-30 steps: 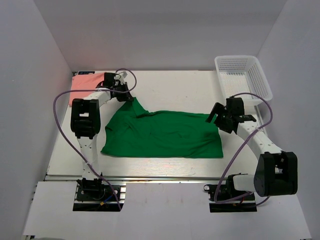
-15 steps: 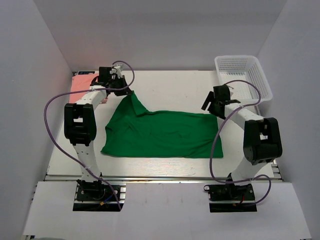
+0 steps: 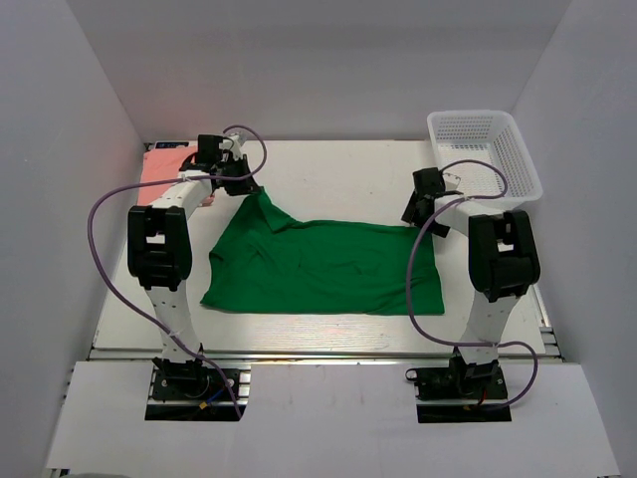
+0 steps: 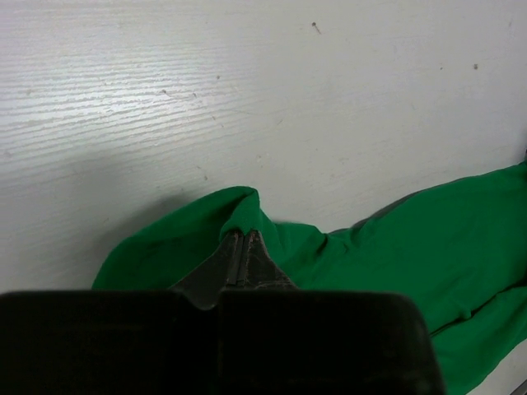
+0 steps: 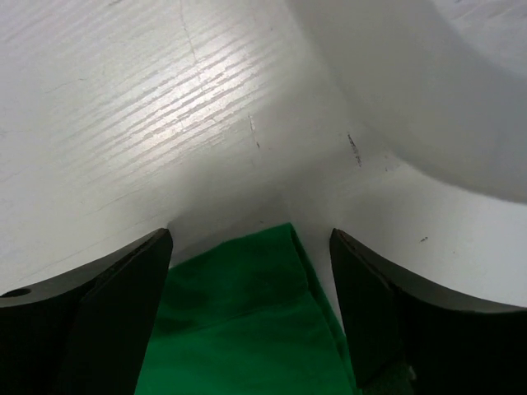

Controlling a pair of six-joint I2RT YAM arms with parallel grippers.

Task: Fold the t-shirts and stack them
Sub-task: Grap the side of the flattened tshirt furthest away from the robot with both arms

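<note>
since right fingers [image 5: 115,313] reached green shirt [image 3: 328,264] corner | left fingers [image 4: 265,268] still pinching

A white mesh basket [image 3: 479,115] stands on the white wood-grain counter [image 3: 338,179], near the right gripper [image 3: 414,218], behind it and to its right.

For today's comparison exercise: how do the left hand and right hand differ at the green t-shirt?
The left hand is shut, pinching the green t-shirt; the right hand is open, gripping nothing. Cloth bunches at the left hand, lies flat at the right hand. Both are at the shirt's far edge.
</note>
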